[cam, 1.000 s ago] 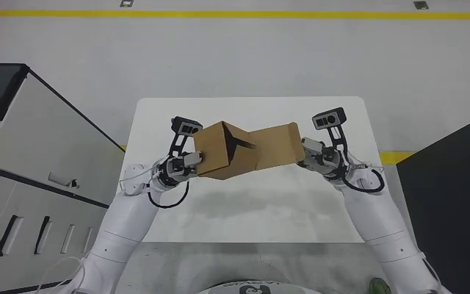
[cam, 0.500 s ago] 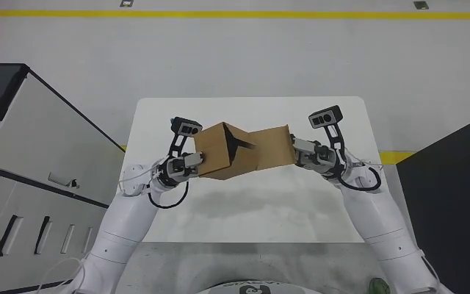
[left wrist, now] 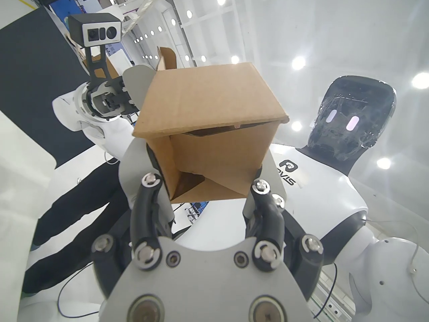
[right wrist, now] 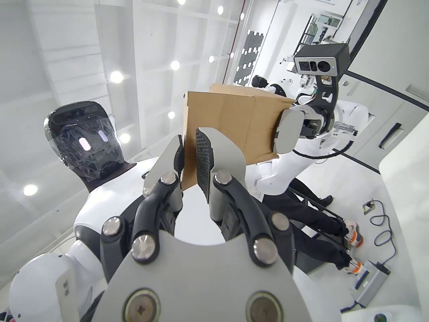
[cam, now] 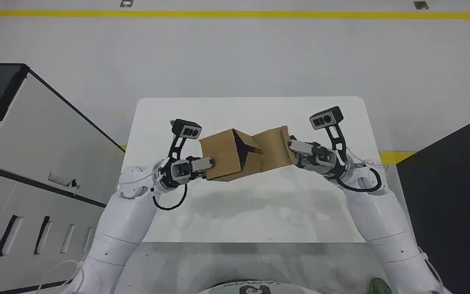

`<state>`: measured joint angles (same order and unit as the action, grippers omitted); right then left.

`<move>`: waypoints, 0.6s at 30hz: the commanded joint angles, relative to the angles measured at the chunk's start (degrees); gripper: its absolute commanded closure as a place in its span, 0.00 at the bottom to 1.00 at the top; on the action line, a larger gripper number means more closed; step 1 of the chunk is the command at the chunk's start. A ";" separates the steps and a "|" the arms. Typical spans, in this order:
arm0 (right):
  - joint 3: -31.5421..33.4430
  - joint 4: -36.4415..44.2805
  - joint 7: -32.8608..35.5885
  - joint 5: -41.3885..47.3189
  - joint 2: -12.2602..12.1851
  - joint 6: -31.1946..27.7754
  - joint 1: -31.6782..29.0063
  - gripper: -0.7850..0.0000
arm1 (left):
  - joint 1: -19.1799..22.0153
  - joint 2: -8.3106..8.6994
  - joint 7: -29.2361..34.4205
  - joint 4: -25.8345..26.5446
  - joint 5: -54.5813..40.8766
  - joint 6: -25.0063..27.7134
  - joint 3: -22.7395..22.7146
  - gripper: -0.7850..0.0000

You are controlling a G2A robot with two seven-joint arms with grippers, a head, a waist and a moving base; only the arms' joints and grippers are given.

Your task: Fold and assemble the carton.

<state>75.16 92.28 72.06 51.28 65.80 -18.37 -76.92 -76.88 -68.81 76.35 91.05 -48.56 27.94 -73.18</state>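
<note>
Carton (cam: 242, 153): brown cardboard, held in air above white table (cam: 250, 220), lying roughly level btwn the two arms, over table's middle. Part-formed only. L portion was squared up into a box section. R portion looked flatter, w/ a dark crease or gap where the two met.

L gripper (left wrist: 204, 182): at carton's L end. Fingers (left wrist: 129, 169) were spread wide, one each side of the box section, pressed vs. opposite outer walls, i.e. clamped across carton's width. L wrist view looked into that open end: an inner flap sat angled across the inside, and the upper panel overhung the opening as a lip. In R wrist view, one grey pad of this gripper lay flat on carton's far side wall.

R gripper (right wrist: 191, 159): at carton's R end. Fingers (right wrist: 218, 159) were nearly together, pinching one thin cardboard panel btwn ribbed pads. Panel stood edge-on btwn them, its lower edge inside the grip.

Grippers were well apart, w/ carton spanning the gap and gripped at both ends.

Elsewhere: yellow floor line (cam: 235, 14) ran beyond table's far edge. Grey cabinet (cam: 44, 147) stood off table's L side, dark panel (cam: 440, 176) off its R side.
</note>
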 commanded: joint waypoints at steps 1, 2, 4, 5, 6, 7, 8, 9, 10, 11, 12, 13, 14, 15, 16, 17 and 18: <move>0.08 0.16 -0.50 -0.96 -0.05 0.57 -0.05 0.98 | -0.05 0.08 -0.33 0.00 1.22 0.32 -0.21 1.00; 0.16 0.23 -0.77 -1.55 -0.09 0.85 -0.06 0.99 | -0.07 0.13 -0.56 0.01 2.00 0.50 -0.32 1.00; 0.30 0.51 -1.22 -2.53 -0.16 1.30 -0.14 1.00 | -0.08 0.24 -1.10 0.16 3.52 0.66 -0.58 1.00; 0.39 0.64 -1.44 -3.00 -0.20 1.50 -0.18 1.00 | -0.10 0.29 -1.43 0.27 4.36 0.82 -0.75 1.00; 0.47 0.71 -1.65 -3.33 -0.23 1.69 -0.25 1.00 | -0.16 0.32 -1.72 0.40 4.61 0.81 -0.79 1.00; 0.54 0.79 -1.83 -3.58 -0.26 1.85 -0.30 1.00 | -0.18 0.36 -1.91 0.46 4.91 0.82 -0.89 1.00; 0.60 0.88 -1.91 -3.74 -0.28 1.98 -0.33 1.00 | -0.17 0.42 -2.04 0.53 5.46 0.90 -1.02 1.00; 0.66 0.94 -1.93 -3.90 -0.30 2.06 -0.33 1.00 | -0.18 0.47 -2.21 0.54 6.06 0.89 -1.13 1.00; 0.69 0.97 -1.93 -4.05 -0.32 2.09 -0.34 1.00 | -0.20 0.51 -2.35 0.60 6.39 0.85 -1.14 1.00; 0.73 0.98 -1.95 -4.18 -0.33 2.16 -0.33 1.00 | -0.21 0.54 -2.50 0.61 6.62 0.83 -1.14 1.00; 0.76 0.98 -1.98 -4.38 -0.35 2.28 -0.30 1.00 | -0.21 0.57 -2.63 0.61 6.92 0.85 -1.15 1.00; 0.78 1.00 -1.98 -4.69 -0.38 2.35 -0.24 0.98 | -0.18 0.61 -2.74 0.64 7.26 0.93 -1.18 1.00; 0.80 1.02 -2.02 -4.90 -0.40 2.46 -0.21 0.96 | -0.15 0.65 -2.84 0.66 7.74 1.04 -1.23 1.00; 0.82 1.07 -2.05 -5.09 -0.41 2.53 -0.18 0.95 | -0.13 0.69 -3.01 0.65 8.27 1.16 -1.28 1.00; 0.84 1.06 -2.06 -5.31 -0.43 2.58 -0.15 0.93 | -0.13 0.73 -3.17 0.68 8.73 1.28 -1.30 1.00; 0.86 1.05 -2.09 -5.49 -0.45 2.67 -0.11 0.93 | -0.15 0.76 -3.36 0.70 9.04 1.32 -1.28 1.00; 0.89 1.04 -2.11 -5.65 -0.47 2.78 -0.07 0.91 | -0.13 0.80 -3.57 0.68 9.50 1.39 -1.34 1.00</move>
<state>76.03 93.34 69.97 45.77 65.34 -15.68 -77.03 -77.01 -68.05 72.99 91.74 -39.50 29.27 -74.48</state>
